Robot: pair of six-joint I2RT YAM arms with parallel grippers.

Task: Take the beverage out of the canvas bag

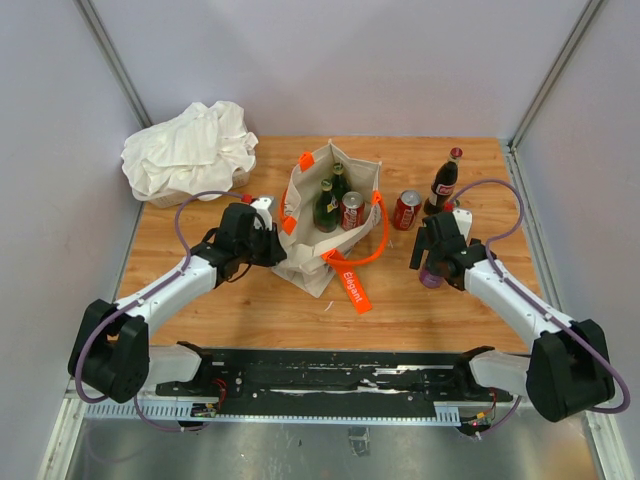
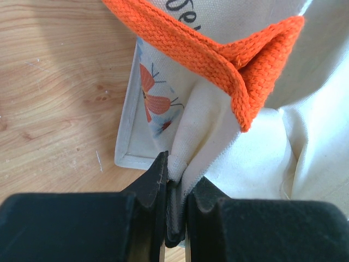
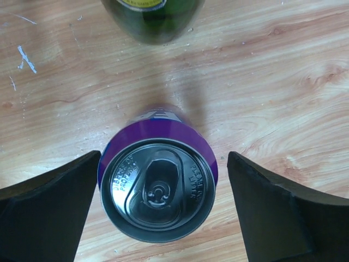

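Observation:
The cream canvas bag [image 1: 303, 190] with orange handles [image 1: 372, 250] stands mid-table. Two green bottles [image 1: 327, 206] and a red can [image 1: 352, 211] stand inside it. My left gripper [image 1: 278, 250] is shut on the bag's left fabric edge; in the left wrist view the pinched canvas [image 2: 256, 164] sits between my fingers, at the left gripper [image 2: 175, 185], under an orange handle [image 2: 218, 60]. My right gripper [image 1: 432, 262] is open around an upright purple can [image 3: 158, 188] standing on the table; the right gripper [image 3: 164, 158] has small gaps either side of the can.
A red can [image 1: 406, 210] and a dark cola bottle [image 1: 444, 182] stand on the table right of the bag; a green bottle's base [image 3: 152, 16] shows just beyond the purple can. A white cloth heap [image 1: 190, 148] lies at the back left. Grey walls enclose the wooden table.

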